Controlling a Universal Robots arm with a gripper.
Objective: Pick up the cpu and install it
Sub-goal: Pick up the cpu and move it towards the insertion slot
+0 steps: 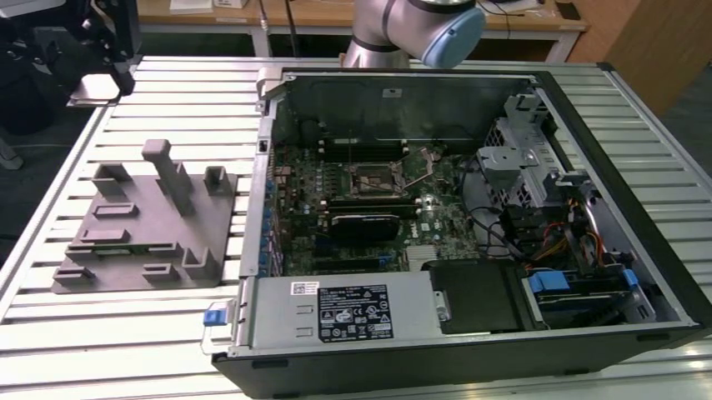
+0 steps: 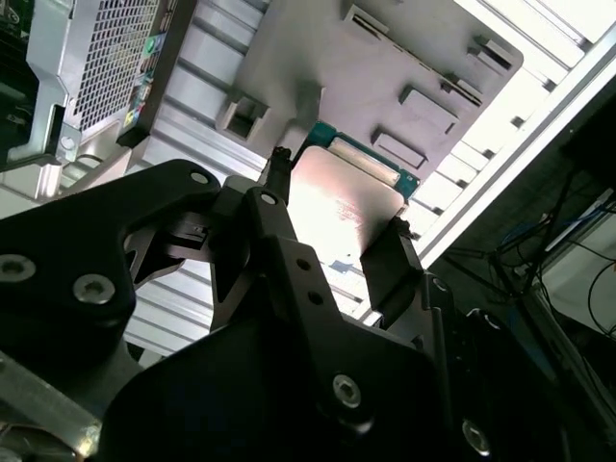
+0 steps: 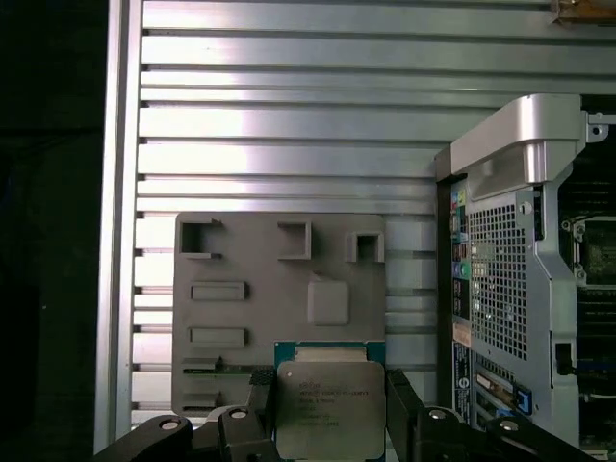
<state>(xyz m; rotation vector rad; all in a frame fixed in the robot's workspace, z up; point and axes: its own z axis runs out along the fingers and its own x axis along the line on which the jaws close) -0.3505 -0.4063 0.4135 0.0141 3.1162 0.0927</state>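
Observation:
The cpu is a thin square chip with a silvery metal top on a green board, also seen edge-on as cpu. My gripper is shut on it, one black finger against each of two opposite edges; in the second wrist view the gripper holds it the same way. The chip hangs in the air high above the grey plastic fixture. In the exterior view the open computer case shows its motherboard, with the bare cpu socket and its raised lever near the middle.
The grey fixture with upright posts lies on the slatted aluminium table, at the exterior view's left of the case. The arm rises behind the case. A power supply and drive cages fill the case's sides.

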